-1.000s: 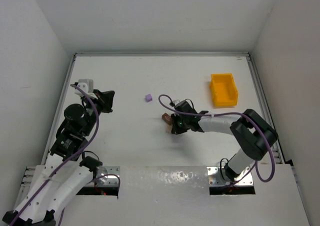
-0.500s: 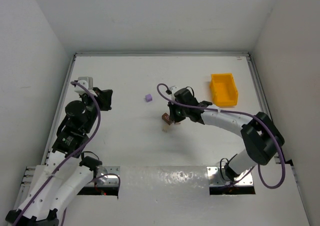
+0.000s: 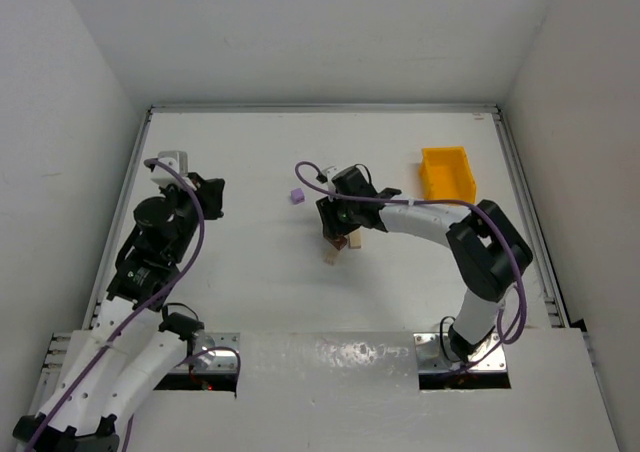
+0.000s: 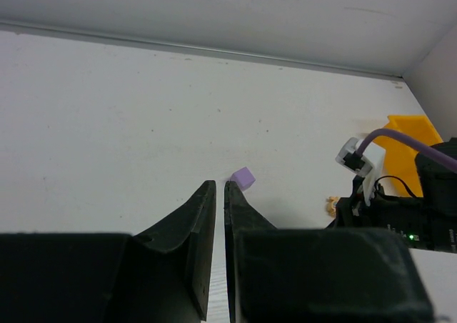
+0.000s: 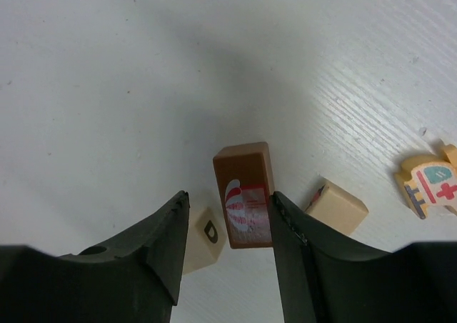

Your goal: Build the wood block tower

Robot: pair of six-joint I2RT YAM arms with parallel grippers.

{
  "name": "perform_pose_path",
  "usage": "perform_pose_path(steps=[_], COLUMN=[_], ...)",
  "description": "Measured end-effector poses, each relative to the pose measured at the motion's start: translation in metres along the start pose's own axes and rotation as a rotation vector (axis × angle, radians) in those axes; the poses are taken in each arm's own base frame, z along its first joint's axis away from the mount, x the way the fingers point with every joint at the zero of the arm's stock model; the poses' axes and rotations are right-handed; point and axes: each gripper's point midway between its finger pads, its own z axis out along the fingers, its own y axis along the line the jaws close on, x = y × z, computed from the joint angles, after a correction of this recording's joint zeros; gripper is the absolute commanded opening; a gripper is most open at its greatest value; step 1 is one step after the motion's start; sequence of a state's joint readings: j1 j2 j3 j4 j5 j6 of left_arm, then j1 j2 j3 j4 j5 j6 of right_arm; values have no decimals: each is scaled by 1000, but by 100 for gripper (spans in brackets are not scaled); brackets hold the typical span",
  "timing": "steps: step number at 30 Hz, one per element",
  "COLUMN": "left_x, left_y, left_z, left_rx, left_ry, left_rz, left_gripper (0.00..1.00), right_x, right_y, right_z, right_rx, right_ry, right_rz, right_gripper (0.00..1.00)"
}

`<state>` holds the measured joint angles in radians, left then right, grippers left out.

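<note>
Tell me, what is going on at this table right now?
The right claw hangs over a brown block, its jaws apart with the block between them and a gap on one side. Two tan blocks lie on the table, one on either side of it. The left claw is shut and empty at the left, with a purple cube ahead of it.

Overhead rear view, close wrist views, left shares purple cube

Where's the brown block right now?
In the right wrist view, the brown block sits inside the open right claw, a small tan block close beside it.
</note>
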<state>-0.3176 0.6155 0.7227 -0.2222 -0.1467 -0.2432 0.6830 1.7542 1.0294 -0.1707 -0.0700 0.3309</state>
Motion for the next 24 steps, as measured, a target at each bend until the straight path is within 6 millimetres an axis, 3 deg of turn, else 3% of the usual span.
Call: perform_pose_path(steps=[5, 9, 16, 24], left_x=[0, 0, 2, 10], left_y=[1, 1, 2, 0], left_z=[0, 0, 2, 7], left_rx=[-3, -5, -6, 8], left_ry=[-1, 1, 9, 41], left_rz=[0, -1, 0, 3], left_gripper=[9, 9, 9, 9], right_x=[7, 18, 29, 45], right_y=[-4, -9, -14, -15], right_z=[16, 23, 13, -10], right_rx=[9, 16, 4, -76], right_ry=[56, 105, 146, 186], right_rz=[-21, -58, -190, -396], right_gripper=[47, 34, 27, 34])
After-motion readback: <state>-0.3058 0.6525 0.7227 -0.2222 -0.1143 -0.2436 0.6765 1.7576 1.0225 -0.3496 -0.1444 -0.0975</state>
